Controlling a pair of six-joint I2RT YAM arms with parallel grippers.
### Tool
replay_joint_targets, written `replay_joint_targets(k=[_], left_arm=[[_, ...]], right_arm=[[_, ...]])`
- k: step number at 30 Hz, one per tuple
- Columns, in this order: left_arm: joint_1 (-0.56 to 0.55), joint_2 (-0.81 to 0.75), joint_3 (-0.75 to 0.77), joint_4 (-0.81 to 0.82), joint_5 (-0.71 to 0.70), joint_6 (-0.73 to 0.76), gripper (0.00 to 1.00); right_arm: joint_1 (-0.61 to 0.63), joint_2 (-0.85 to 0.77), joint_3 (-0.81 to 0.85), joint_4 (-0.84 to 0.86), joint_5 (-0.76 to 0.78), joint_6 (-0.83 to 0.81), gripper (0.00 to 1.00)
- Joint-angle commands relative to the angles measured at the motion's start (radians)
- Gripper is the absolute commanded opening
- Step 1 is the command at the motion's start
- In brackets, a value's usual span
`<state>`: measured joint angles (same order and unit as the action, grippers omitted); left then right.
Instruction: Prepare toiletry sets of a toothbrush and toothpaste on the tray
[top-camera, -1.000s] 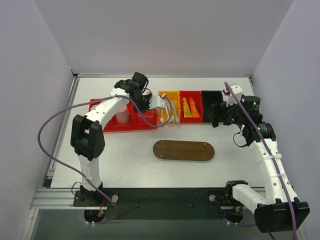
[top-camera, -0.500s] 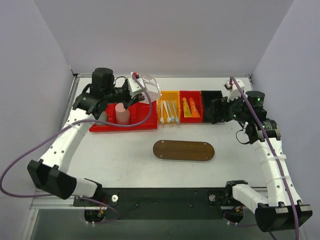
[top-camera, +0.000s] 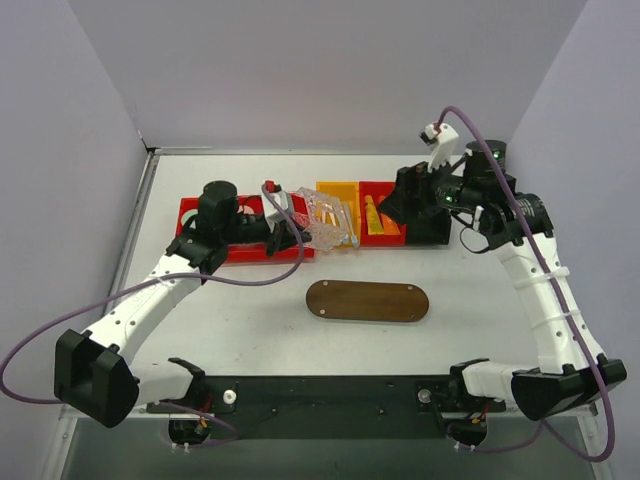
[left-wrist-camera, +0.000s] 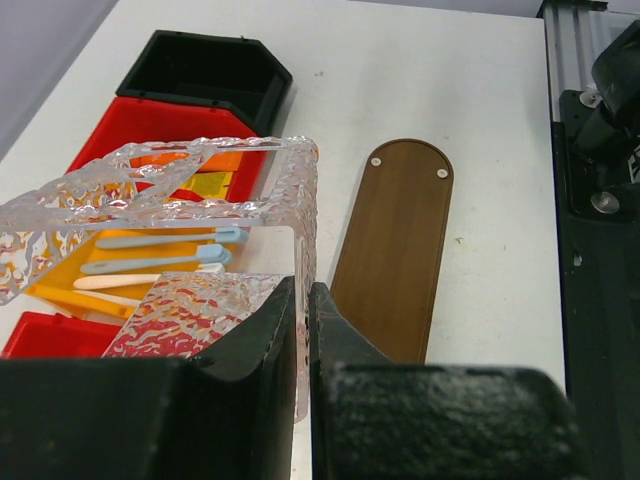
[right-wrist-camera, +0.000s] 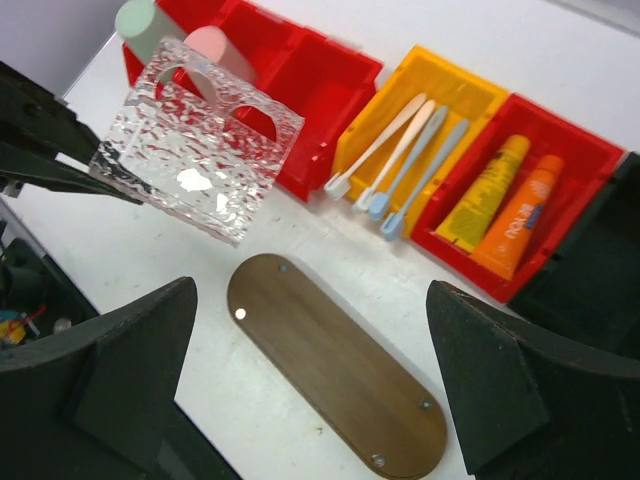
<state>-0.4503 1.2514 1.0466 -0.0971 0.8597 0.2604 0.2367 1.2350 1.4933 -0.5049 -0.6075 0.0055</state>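
The tray is a dark brown oval board lying bare on the white table, also seen in both wrist views. White toothbrushes with pale blue ends lie in a yellow bin. A yellow and an orange toothpaste tube lie in the small red bin. My left gripper is shut on one wall of a clear textured acrylic holder, held in the air over the bins. My right gripper hangs open with nothing between its fingers.
A large red bin at the left holds a pale green cup and a pink cup. A black bin stands at the right end of the row. The right arm reaches over it.
The left arm swung right and forward, carrying the clear holder from the back of the large red bin to over the yellow bin. The right gripper moved left over the bins.
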Motion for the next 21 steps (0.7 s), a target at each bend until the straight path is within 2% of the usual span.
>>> replay_joint_targets(k=[1,7,16,21], left_arm=[[-0.037,-0.063,-0.072,0.273,0.027,-0.023,0.00],[-0.065,-0.076,-0.195,0.404,0.079,0.043,0.00],[-0.068,-0.083,-0.247,0.398,0.071,0.190,0.00],[-0.070,-0.086,-0.269,0.402,0.062,0.220,0.00]], right_arm=[[0.108,0.037,-0.002,-0.049,0.041,0.018,0.91],[0.153,0.075,-0.047,-0.047,0.077,0.002,0.86],[0.203,0.127,-0.073,-0.046,0.064,0.004,0.77],[0.217,0.162,-0.082,-0.035,0.038,0.013,0.73]])
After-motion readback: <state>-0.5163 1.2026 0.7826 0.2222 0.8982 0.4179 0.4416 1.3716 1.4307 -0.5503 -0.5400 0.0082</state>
